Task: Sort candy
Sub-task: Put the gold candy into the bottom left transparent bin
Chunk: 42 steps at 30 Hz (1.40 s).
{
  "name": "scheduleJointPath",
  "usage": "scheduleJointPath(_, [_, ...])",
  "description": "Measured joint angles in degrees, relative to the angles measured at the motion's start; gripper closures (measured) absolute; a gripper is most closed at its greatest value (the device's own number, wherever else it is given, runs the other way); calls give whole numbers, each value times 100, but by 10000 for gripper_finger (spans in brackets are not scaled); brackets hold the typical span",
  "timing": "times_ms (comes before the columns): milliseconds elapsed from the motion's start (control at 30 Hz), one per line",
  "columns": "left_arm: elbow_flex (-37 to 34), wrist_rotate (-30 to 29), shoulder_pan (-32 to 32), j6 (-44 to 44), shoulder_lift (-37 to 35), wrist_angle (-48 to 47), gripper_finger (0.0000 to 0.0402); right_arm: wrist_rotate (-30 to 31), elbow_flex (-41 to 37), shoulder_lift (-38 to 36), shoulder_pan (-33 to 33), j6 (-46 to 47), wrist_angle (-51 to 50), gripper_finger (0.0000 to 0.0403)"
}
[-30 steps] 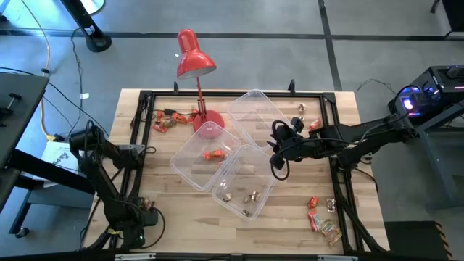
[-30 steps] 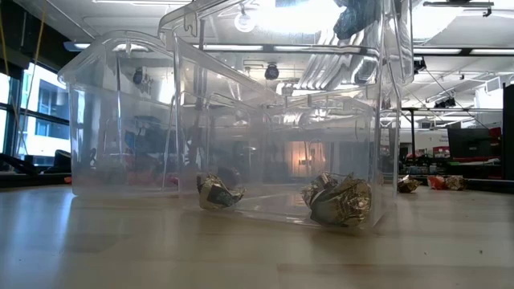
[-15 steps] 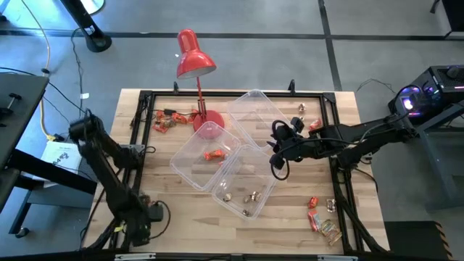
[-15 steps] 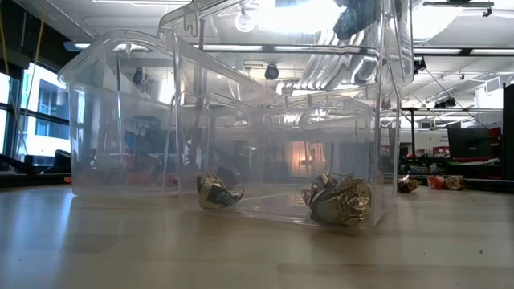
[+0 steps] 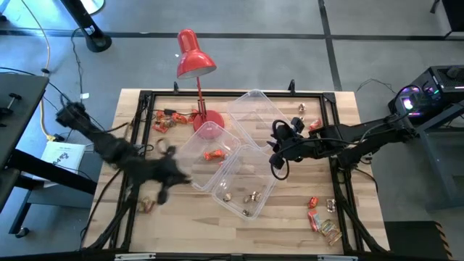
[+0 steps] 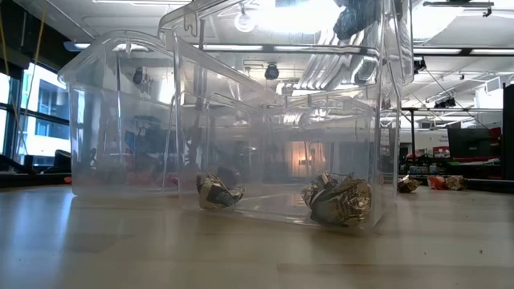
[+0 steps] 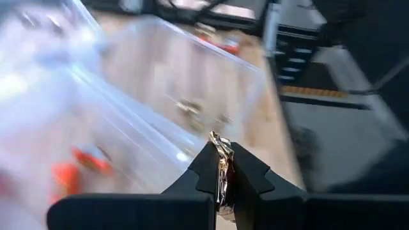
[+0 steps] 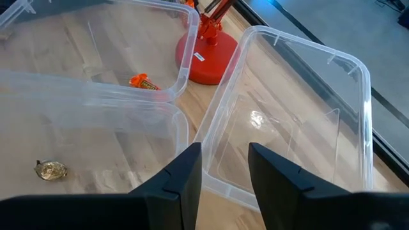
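My left gripper (image 7: 222, 167), jaws pinched on a gold-wrapped candy (image 7: 220, 144) standing upright between them, hangs just left of the tub (image 5: 243, 187) holding other gold candies, farther from it than my right gripper (image 8: 223, 167), which waits half-spread over the tubs.

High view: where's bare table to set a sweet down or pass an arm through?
Bare wood lies along the near edge, between the tub with gold sweets and the sweets at the near right corner. The far right corner past the empty tub has several sweets on it. Crowded: the middle, with three tubs, the lamp base, and both arms.
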Motion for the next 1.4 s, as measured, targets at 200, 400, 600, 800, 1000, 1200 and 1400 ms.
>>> scheduleJointPath(200, [-2, 980, 1548, 2152, 1203, 2113, 385, 466, 110, -5, 2, 143, 66, 279])
scheduleJointPath(400, [19, 1792, 2347, 2014, 2660, 4011, 351, 572, 890, -29, 4, -398, 51, 279])
scheduleJointPath(600, [731, 2624, 2376, 1944, 3732, 4143, 289, 573, 1433, -29, 4, -480, -501, 279])
scheduleJointPath(800, [1459, 2609, 2416, 2316, 4025, 2817, 215, 214, 1533, -28, 4, 584, -1874, 267])
scheduleJointPath(1000, [1678, 2548, 2478, 2221, 3202, 1059, 184, -150, 1211, -16, -76, 1735, -2936, 217])
scheduleJointPath(1200, [643, 1820, 2507, 1795, 1804, 960, 185, -367, 227, -12, -805, 2782, -3280, 170])
scheduleJointPath(1400, [-552, 1556, 2394, 463, 533, 1446, 186, -889, -714, -216, -2068, 2661, -2963, 166])
